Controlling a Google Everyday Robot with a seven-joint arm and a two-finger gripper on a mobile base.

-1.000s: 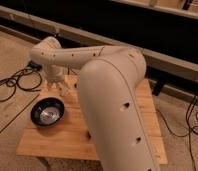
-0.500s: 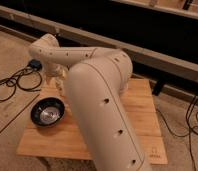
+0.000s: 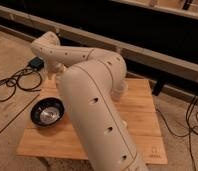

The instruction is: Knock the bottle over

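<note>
- One arm [image 3: 94,107] fills most of my view: its big white link runs from the front edge of the wooden table [image 3: 142,120] up over the middle, then folds back toward the left.
- The gripper [image 3: 57,76] hangs below the wrist over the table's back-left corner, and the thick link partly covers it. From here I cannot tell how far open it is or whether it has hold of anything.
- I cannot see the bottle; the arm covers the middle and back-left of the table.
- A black bowl [image 3: 48,111] with a shiny inside sits right at the left edge, about midway along it, nearer to me than the gripper.
- Dark cables [image 3: 12,85] and a small black box [image 3: 36,62] lie on the floor off the left edge.
</note>
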